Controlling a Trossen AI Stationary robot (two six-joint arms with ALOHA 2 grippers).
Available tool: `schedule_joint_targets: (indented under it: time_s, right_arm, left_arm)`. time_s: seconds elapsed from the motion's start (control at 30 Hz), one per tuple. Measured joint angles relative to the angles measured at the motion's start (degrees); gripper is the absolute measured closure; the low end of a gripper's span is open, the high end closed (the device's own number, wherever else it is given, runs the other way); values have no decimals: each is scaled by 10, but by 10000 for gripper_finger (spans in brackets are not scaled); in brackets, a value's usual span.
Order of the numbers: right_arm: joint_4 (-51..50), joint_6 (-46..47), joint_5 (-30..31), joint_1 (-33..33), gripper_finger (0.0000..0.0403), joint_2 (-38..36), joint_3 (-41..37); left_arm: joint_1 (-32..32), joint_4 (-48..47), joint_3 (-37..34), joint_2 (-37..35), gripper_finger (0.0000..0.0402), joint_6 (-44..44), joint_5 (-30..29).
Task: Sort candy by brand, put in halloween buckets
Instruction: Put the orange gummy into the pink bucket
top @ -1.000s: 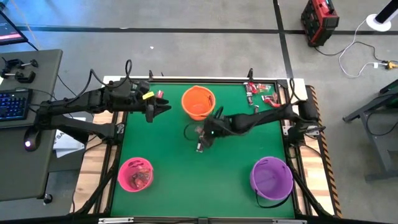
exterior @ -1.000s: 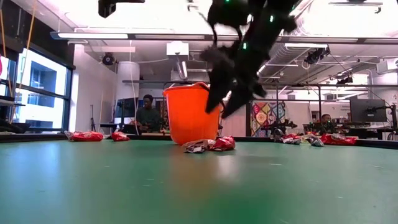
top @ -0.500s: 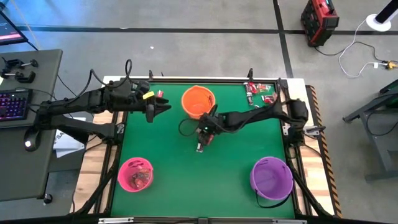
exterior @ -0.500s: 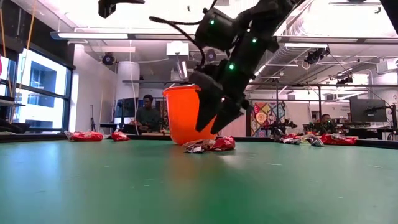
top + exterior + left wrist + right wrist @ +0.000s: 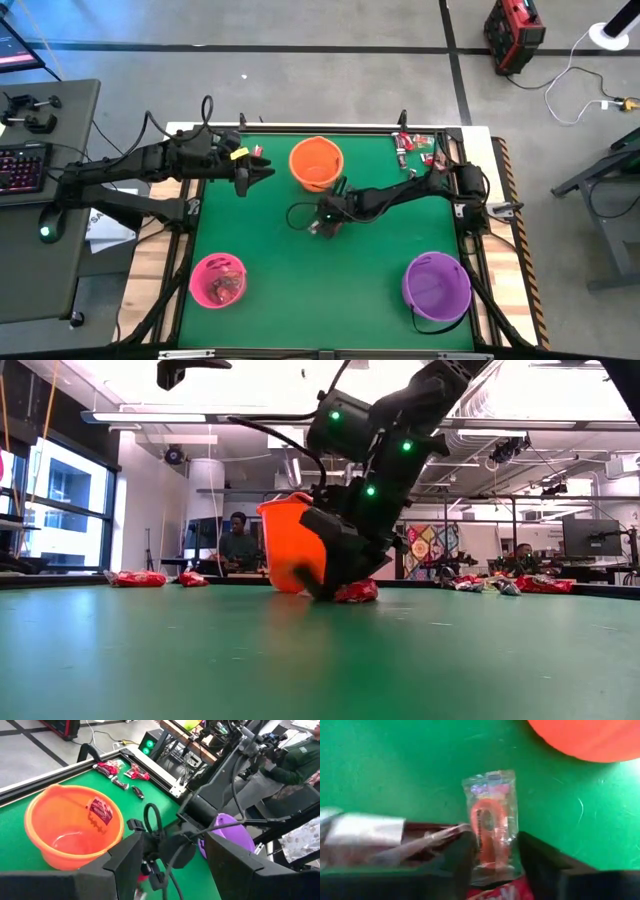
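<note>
Candy (image 5: 491, 818) on table (image 5: 280, 270) beside bucket (image 5: 317, 163)

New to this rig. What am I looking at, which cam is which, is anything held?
Two dark robot arms work at a green table, sorting wrapped candy into three buckets. The high view looks straight down; the low view sits at tabletop height; each wrist view looks past that arm's own jaws.

The orange bucket stands at the far edge and holds one red piece. The pink bucket and purple bucket stand near the front corners. More candy lies at the far right corner.

The right gripper is down on the table beside the orange bucket, jaws open around a clear-wrapped candy, not yet closed. The left gripper waits open above the table's far left, holding nothing.
</note>
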Motion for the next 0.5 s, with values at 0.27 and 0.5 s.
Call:
schedule_joint_targets:
  time_s: [0.27, 0.5]
  right_arm:
    - [-10, -51, 16, 11, 370, -70, 0]
    - [160, -48, -22, 45, 398, -112, 0]
  left_arm:
    - [0, -3, 0, 0, 202, 8, -3]
    - [0, -8, 0, 0, 202, 9, -3]
